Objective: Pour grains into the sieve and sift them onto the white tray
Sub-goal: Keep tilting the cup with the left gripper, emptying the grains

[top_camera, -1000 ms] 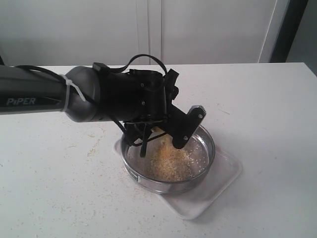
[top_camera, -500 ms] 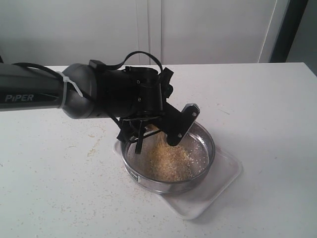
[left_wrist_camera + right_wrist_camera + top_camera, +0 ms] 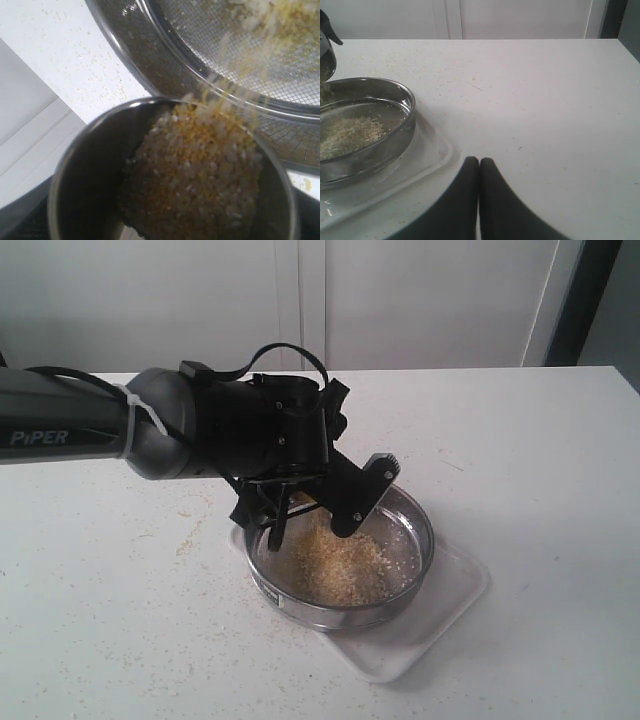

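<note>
Grains (image 3: 200,170) fill the low side of a tilted steel cup (image 3: 85,165) and spill over its lip into the sieve (image 3: 418,540) just below. Left gripper (image 3: 315,525) is clamped on the cup, jaws spread wide around it. Its 2 black fingers (image 3: 362,498) angle down over the sieve's left half, and in the exterior view they mostly hide the cup. A yellow-beige pile of grains lies on the mesh, left of centre, directly under the gripper. The falling stream is blurred in the left wrist view. Sieve stands on the white tray (image 3: 445,605), with tray corners sticking out right and front. Loose specks are scattered on the table (image 3: 520,440) left of the tray. Right gripper (image 3: 479,165) is closed, fingertips pressed together, holding nothing. It sits low over bare table, clear of tray and sieve.
</note>
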Controlling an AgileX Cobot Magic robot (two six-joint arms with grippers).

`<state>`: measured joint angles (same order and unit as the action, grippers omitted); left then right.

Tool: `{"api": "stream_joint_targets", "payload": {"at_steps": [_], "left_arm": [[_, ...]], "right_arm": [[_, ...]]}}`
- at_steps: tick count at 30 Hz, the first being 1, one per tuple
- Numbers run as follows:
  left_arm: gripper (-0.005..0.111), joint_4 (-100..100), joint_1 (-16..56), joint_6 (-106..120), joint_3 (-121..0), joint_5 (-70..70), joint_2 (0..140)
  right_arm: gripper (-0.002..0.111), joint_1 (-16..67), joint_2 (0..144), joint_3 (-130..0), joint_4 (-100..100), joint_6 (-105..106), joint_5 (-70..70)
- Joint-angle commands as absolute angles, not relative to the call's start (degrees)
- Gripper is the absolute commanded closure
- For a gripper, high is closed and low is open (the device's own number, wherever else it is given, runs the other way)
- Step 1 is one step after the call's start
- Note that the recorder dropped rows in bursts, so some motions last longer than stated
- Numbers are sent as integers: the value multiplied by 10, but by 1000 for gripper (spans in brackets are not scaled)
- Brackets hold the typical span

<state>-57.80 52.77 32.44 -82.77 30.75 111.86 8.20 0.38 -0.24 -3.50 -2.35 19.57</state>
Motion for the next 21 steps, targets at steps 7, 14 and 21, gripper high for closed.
{"api": "stream_joint_targets", "payload": {"at_steps": [7, 14, 21], "left_arm": [[107, -581, 527, 362, -832, 314, 1114], [107, -581, 527, 362, -832, 315, 1114], [107, -587, 533, 362, -832, 346, 1114]], "right_arm": [[108, 83, 0, 0, -32, -24, 193], [108, 83, 0, 0, -32, -24, 193], [108, 83, 0, 0, -30, -24, 193]]}}
